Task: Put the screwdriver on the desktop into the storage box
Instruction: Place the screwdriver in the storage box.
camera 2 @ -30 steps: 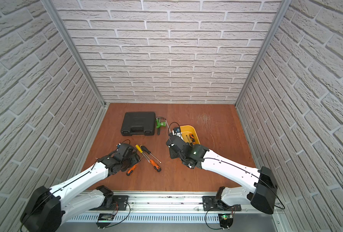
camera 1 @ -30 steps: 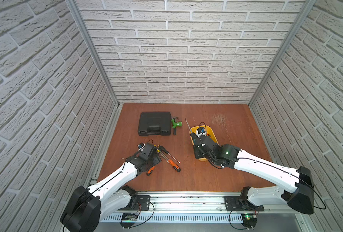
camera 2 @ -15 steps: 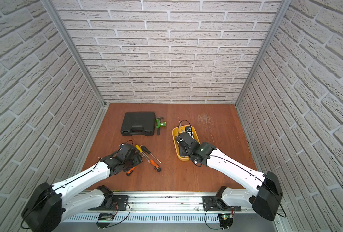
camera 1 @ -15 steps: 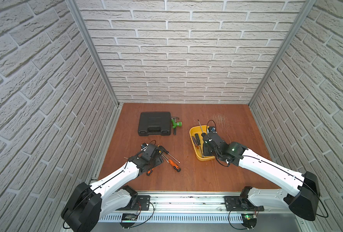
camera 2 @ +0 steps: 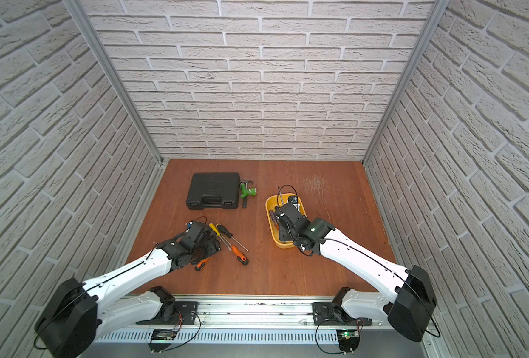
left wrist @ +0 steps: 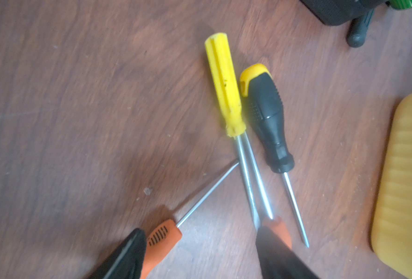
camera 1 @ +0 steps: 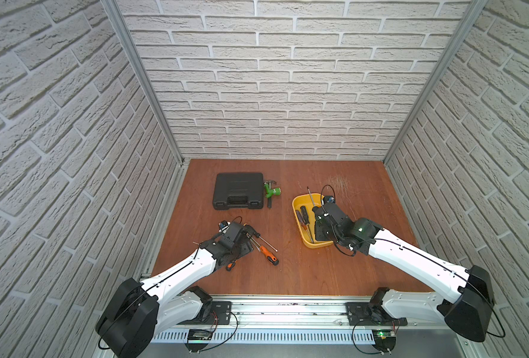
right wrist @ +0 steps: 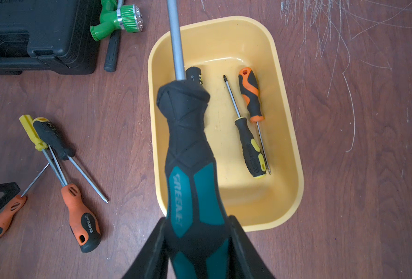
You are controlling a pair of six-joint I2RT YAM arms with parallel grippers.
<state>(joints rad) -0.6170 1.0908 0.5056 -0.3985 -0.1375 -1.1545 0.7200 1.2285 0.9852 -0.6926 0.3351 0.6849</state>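
Yellow storage box [right wrist: 260,207] holds orange-black screwdriver [right wrist: 249,94], black-yellow screwdriver [right wrist: 251,149].

We see a closed black tool case [camera 1: 238,191] toward the back. Just beside it, a green hose fitting [camera 1: 272,191] lies across a black-handled hammer [camera 1: 269,203]. White brick-pattern walls [camera 1: 272,77] surround everything.

Viewed twice from high above the front edge, steeply down over the whole surface [camera 1: 288,272]; closely from each wrist, both catching the storage box [right wrist: 224,20] and loose screwdrivers [left wrist: 224,84]
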